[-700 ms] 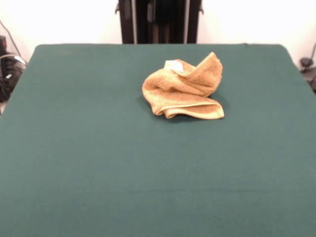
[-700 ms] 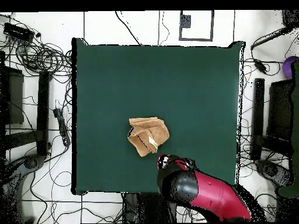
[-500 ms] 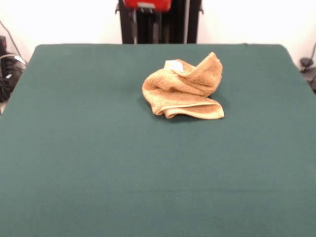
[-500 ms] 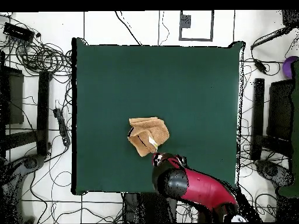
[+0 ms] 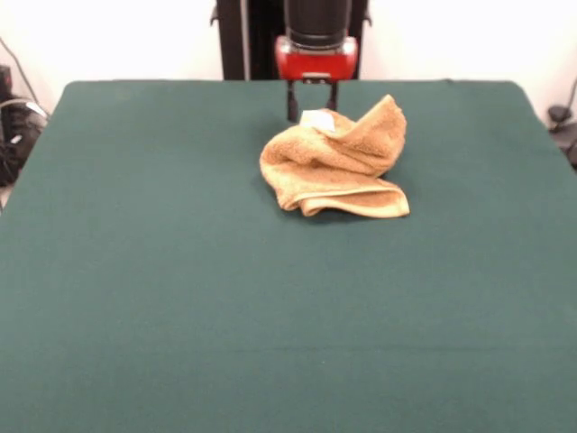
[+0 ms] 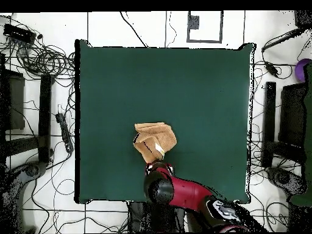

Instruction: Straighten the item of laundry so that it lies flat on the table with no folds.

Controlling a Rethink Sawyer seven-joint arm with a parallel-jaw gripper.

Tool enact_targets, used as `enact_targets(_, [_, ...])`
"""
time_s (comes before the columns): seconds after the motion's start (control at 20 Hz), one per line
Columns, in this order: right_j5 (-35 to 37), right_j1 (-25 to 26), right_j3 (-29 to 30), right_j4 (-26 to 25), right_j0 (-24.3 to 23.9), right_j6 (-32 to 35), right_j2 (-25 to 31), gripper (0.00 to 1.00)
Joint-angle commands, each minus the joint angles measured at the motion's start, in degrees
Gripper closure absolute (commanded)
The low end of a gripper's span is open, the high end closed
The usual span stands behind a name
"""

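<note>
The mustard-orange towel (image 5: 334,162) lies crumpled in a heap on the green table (image 5: 180,271), towards its far side. A fold stands up at the heap's right and a small white tag (image 5: 315,118) shows on its far edge. My gripper (image 5: 312,106) comes down just behind the towel, over the tag. Its two dark fingers (image 5: 291,102) stand apart and hold nothing. In the overhead view the towel (image 6: 154,141) lies just above the red arm (image 6: 177,192), whose black head (image 6: 157,183) hides the fingers.
The pedestal's black frame (image 5: 248,41) stands behind the table's far edge. Cables and stands (image 6: 36,91) lie on the floor around the table (image 6: 201,91).
The arm has swung in over the table's robot side and lowered until the gripper sits just behind the towel. The towel has not moved.
</note>
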Motion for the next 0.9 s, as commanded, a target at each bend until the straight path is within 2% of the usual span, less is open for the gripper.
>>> enact_targets(0.05, [6.23,-6.60,5.54,9.25,10.03,18.50,1.17,0.00])
enact_targets(0.15, [8.18,-8.83,7.35,11.25,10.99,19.38,1.75,0.00])
enact_targets(0.25, [6.14,-8.17,8.01,12.86,12.14,20.41,2.23,0.00])
enact_targets(0.45, [-1.80,-2.28,7.26,14.73,12.62,22.23,4.36,0.00])
enact_targets(0.5, [-1.80,-1.87,6.74,15.00,12.67,21.76,4.42,0.00])
enact_targets(0.6, [3.01,-4.83,6.30,15.52,13.50,19.86,2.74,0.00])
enact_targets(0.8, [23.92,-16.02,1.77,15.29,17.40,14.99,-4.37,0.00])
enact_targets(0.9, [28.42,-17.39,-1.02,14.03,17.16,13.30,-4.70,0.00])
